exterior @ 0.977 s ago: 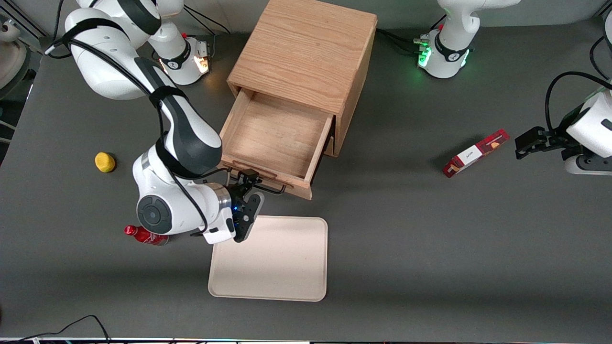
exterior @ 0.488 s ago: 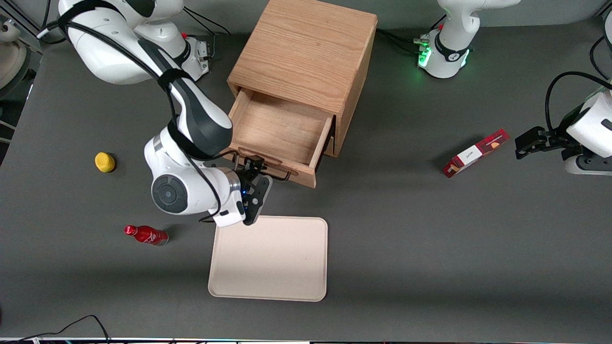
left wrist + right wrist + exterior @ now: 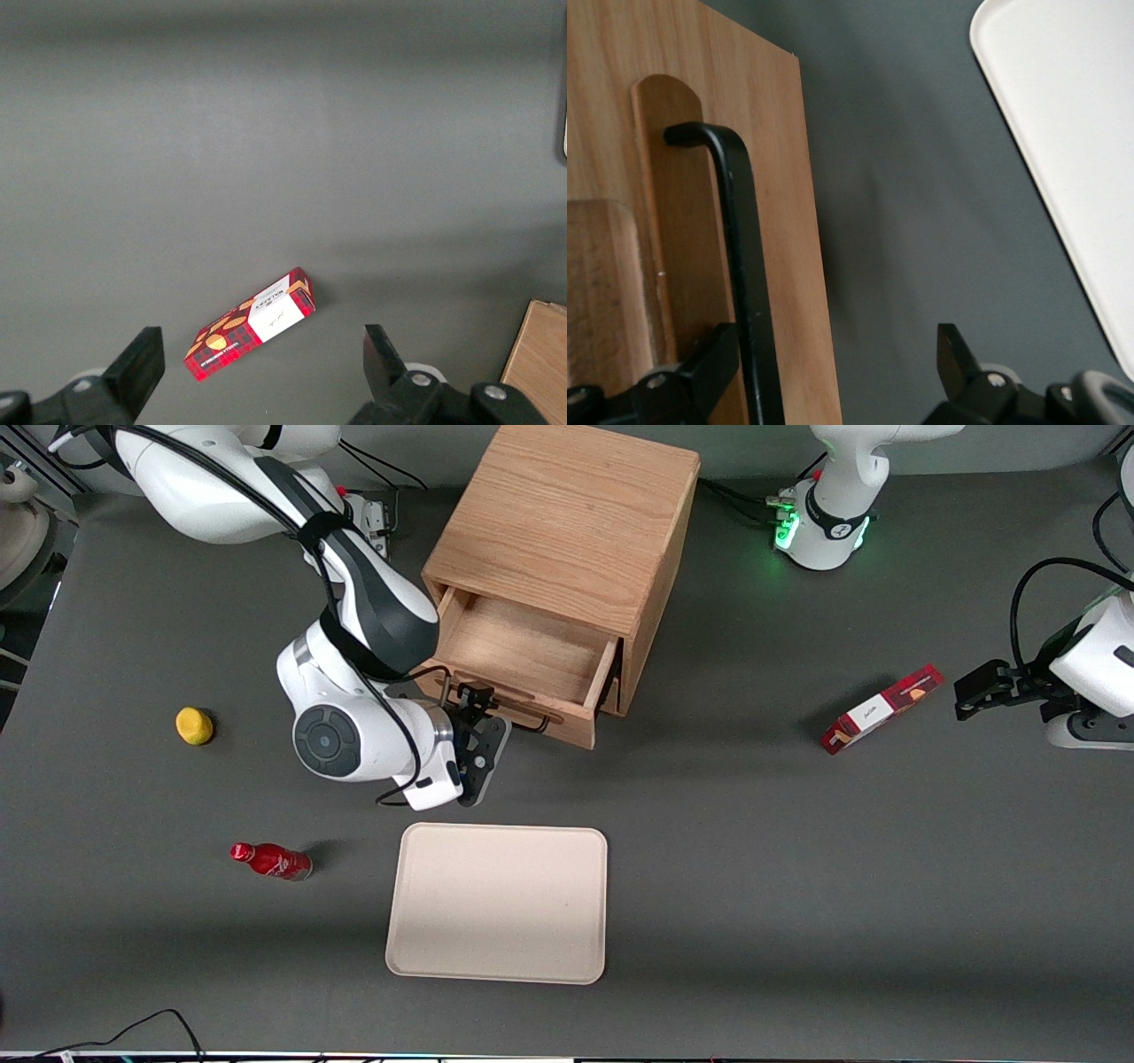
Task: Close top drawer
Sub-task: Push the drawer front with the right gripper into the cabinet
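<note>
Legibly, nothing: the red box's (image 3: 881,708) label is too small to read. Claw (image 3: 476,710), spread wide, sits at the half-open top drawer's (image 3: 523,662) handle (image 3: 744,266); tray (image 3: 498,903) lies nearer the camera.

gripper (image 3: 474,707) at top drawer (image 3: 523,657) front; fingertips run off the edge in wrist view, contact with handle (image 3: 740,257) not visible there. Arm (image 3: 372,615) covers the drawer corner nearest the working arm's end. Inner part of the drawer hidden under the cabinet (image 3: 567,522) top. Lower drawer hidden from front view by the top drawer. Handle cut by the frame edge in wrist view. Tray (image 3: 1072,150) only partly in frame there. Box (image 3: 881,708) print too small to read. Bottle (image 3: 270,861) label unreadable.
</note>
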Motion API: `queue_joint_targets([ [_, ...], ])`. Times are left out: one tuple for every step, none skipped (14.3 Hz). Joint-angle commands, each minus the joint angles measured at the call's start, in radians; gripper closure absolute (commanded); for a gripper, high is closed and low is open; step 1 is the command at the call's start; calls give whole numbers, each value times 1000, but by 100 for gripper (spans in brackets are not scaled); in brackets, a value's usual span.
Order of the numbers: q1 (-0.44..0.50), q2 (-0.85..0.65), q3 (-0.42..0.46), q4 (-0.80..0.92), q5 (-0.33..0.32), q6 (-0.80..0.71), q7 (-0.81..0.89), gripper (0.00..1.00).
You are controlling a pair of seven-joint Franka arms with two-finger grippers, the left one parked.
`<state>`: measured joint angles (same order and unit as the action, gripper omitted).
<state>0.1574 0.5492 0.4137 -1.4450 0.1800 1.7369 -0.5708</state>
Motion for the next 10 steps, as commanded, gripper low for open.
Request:
queue_joint_targets([
  [-21,-87,25,-115,47,32,12,0],
  [-19,-94,27,-129,47,36,14,0],
  [-18,-103,27,-147,49,52,14,0],
  [-18,-112,33,-169,50,65,14,0],
  [-19,-117,39,-185,50,81,14,0],
  [-18,-121,40,-195,52,93,17,0],
  [-18,-123,48,-201,58,101,34,0],
  [-18,-123,60,-204,65,104,48,0],
  [-18,-124,62,-206,65,105,51,0],
  [-18,-130,62,-207,65,105,51,0],
])
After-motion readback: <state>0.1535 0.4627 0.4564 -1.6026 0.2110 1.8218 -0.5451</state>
